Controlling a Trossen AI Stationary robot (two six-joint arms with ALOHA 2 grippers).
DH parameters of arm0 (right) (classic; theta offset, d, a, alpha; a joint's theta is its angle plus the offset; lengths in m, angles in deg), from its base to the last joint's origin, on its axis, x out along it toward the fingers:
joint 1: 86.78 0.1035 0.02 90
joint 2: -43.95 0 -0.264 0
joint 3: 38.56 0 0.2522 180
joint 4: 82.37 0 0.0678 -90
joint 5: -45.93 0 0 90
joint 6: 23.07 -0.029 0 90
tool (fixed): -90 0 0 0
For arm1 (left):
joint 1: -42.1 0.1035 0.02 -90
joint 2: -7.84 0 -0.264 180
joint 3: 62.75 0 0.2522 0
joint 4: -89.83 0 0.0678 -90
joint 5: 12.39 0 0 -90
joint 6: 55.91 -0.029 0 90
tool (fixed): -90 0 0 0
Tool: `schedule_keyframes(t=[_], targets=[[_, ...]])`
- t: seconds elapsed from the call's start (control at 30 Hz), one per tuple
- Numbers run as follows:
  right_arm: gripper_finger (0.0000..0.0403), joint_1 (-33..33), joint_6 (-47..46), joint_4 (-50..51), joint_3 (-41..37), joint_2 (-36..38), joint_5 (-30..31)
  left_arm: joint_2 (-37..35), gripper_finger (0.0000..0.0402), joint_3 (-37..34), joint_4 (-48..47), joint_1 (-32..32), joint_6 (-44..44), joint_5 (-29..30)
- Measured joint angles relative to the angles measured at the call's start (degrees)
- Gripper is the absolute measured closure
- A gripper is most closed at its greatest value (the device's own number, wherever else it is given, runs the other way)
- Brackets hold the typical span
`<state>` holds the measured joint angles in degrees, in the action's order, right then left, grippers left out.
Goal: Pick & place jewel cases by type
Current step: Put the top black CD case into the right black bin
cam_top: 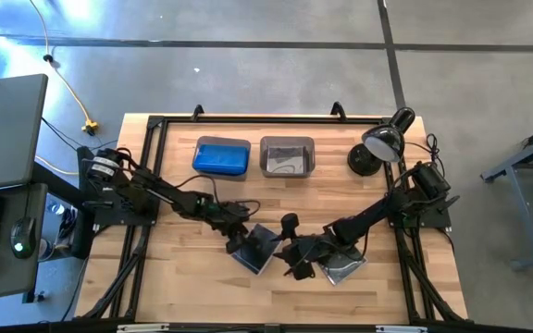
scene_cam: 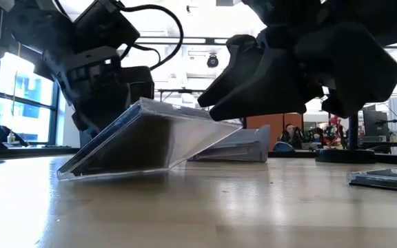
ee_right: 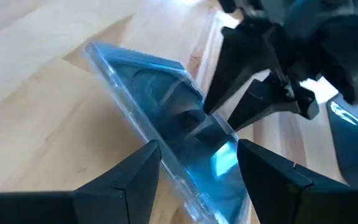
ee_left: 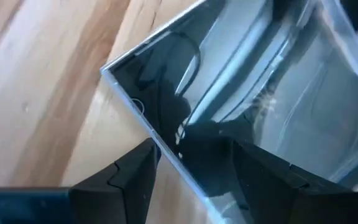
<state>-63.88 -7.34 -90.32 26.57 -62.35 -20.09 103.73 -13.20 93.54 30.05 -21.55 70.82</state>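
A dark glossy jewel case (cam_top: 259, 248) with a clear rim stands tilted at the table's middle front. Its near edge (scene_cam: 112, 172) is on the wood and its far edge (scene_cam: 191, 111) is raised. My left gripper (cam_top: 241, 239) reaches in from the left and stands open across one edge of the case (ee_left: 160, 112). My right gripper (cam_top: 294, 259) reaches in from the right, also open, with the case's opposite side (ee_right: 166, 124) running between its fingers. A second jewel case (cam_top: 342, 268) lies flat under my right arm. My left gripper is open astride the case's edge (ee_left: 166, 155), slanting down from the table's left. One finger (ee_left: 138, 171) lies against the edge's outer side and the other (ee_left: 260, 177) is over the face. The case is tipped, its near edge on the table. My right gripper has the case's edge (ee_right: 179, 165) between its open fingers (ee_right: 145, 168), coming from the table's right and slanting down. Whether they touch the case, I cannot tell.
Two bins stand at the back: one with blue cases (cam_top: 222, 157) and a grey one (cam_top: 287, 155). A black desk lamp (cam_top: 378, 148) is at the back right. Bare wood lies between the bins and the grippers.
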Motion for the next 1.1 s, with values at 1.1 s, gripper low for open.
schedule_keyframes(t=[1.1], targets=[[0.0194, 1.27, -1.0, 12.73, -0.02, -0.09, 0.94, -1.56, 0.0196, 20.51, -38.12, 1.51, -38.24, 12.35]])
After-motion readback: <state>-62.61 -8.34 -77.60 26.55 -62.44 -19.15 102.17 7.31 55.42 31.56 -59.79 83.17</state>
